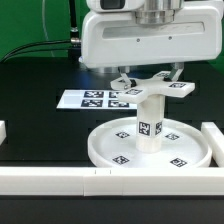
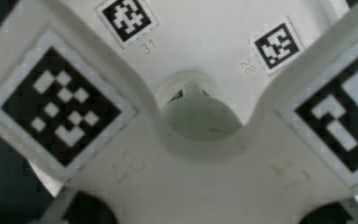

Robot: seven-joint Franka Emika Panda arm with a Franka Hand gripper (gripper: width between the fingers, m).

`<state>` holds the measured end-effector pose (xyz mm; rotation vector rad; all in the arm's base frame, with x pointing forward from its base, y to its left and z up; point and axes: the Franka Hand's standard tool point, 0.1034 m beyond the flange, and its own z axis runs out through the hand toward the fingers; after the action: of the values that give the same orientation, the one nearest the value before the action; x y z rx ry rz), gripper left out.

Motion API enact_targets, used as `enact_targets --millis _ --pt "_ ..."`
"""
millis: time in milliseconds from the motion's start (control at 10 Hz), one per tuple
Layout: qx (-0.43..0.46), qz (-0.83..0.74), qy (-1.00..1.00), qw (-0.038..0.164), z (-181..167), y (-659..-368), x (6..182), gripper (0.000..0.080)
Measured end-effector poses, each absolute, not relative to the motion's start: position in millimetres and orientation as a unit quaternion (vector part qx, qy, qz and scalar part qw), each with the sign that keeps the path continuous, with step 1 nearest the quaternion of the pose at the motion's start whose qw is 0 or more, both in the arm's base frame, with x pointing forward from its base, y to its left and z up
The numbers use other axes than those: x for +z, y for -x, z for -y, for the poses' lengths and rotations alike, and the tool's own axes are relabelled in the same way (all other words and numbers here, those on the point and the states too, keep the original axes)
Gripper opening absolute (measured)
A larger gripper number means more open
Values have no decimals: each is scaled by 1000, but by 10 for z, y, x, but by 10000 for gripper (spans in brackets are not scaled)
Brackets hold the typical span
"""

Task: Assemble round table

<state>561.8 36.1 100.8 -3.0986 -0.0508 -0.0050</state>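
Note:
The large round rimmed disc lies flat on the black table. The stubby cylinder post stands upright in its middle, tag facing front. The small cross-shaped piece sits level on top of the post. My gripper is directly above, with one finger on each side of the cross, shut on it. In the wrist view the cross fills the picture with its tags. The rounded notch between two of its arms is in the middle. My fingertips show at the bottom left and bottom right.
The marker board lies behind the disc, toward the exterior view's left. Long white bars border the area: one along the front, one on the right, and an end at the left.

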Motion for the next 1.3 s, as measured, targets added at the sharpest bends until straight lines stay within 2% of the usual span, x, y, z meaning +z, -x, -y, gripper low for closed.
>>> enact_targets --millis 200,400,1000,1300 --pt "-1 -51 998 24 -365 -5616 1004 452" --pt "-4 -218 975 42 -362 -5618 1001 452" --pt "14 -496 867 58 -370 -5610 990 452" --pt "27 -622 780 57 -382 -5615 991 452"
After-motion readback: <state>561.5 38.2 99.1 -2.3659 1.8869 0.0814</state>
